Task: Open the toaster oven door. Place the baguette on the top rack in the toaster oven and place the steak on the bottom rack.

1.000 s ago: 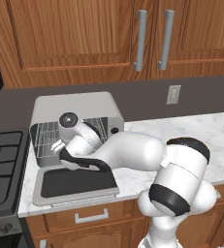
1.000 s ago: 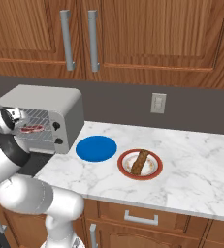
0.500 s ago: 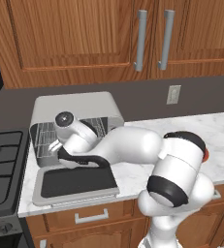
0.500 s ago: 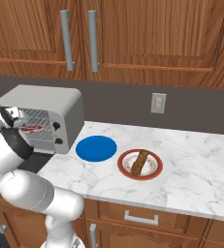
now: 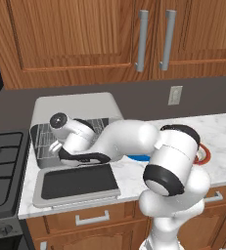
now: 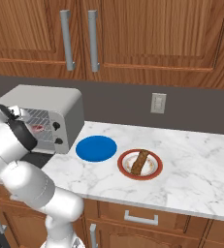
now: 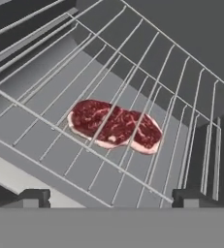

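At the left of the left base view we see the light grey, rounded toaster oven (image 5: 78,105) standing on the white marble surface (image 5: 217,127), with its grey-framed, dark-glass door (image 5: 78,181) folded down flat in front of it, fully open. Our white arm reaches in from the lower right of that frame, and its hand sits right at the mouth of the oven, in front of the wire racks.

In the hand view, the tool (image 7: 111,196) shows as two small dark tips at the bottom edge, set wide apart with nothing between them. Above them, near the centre of the frame, the flat red steak with whitish marbling (image 7: 114,126) lies on the lower silver wire rack (image 7: 60,131). The thin bars of the upper silver wire rack (image 7: 147,72) cross in front of it, running toward the upper part of the frame. The steak is apart from the tool tips.

In the right base view, the steak appears as a small red patch (image 6: 37,128) inside the oven opening at the left, though we cannot judge its rack from there. Right of the oven lies a round blue plate (image 6: 96,147), bare, and further right, near the middle of the frame, a red-rimmed plate (image 6: 154,170) carries the small brown baguette (image 6: 140,162), well apart from the oven.
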Available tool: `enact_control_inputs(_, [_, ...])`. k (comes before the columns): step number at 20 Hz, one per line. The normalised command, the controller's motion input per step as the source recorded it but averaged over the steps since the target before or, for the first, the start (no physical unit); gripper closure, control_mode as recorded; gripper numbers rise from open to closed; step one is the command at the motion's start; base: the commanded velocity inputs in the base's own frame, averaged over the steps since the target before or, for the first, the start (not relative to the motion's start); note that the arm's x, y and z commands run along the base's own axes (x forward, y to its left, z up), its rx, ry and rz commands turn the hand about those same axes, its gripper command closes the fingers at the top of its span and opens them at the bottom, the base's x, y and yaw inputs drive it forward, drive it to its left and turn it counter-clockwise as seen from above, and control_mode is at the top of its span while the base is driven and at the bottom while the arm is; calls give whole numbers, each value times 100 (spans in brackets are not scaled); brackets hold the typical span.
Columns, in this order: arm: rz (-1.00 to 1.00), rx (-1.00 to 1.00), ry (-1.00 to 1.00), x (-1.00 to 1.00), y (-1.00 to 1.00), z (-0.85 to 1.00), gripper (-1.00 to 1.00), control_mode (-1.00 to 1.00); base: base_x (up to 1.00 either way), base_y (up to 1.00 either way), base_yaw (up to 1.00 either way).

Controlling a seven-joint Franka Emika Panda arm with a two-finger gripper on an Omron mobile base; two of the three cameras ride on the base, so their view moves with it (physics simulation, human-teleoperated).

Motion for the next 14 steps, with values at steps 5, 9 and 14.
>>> enact_control_inputs(5, [-5,0,0,8,5,-8,-100,-100,0,0,0])
enact_control_inputs(9, [-4,0,-1,12,1,-13,-100,-100,0,0,0])
enact_control_inputs(14, [-4,-1,-7,15,0,-14,-100,-100,0,0,0])
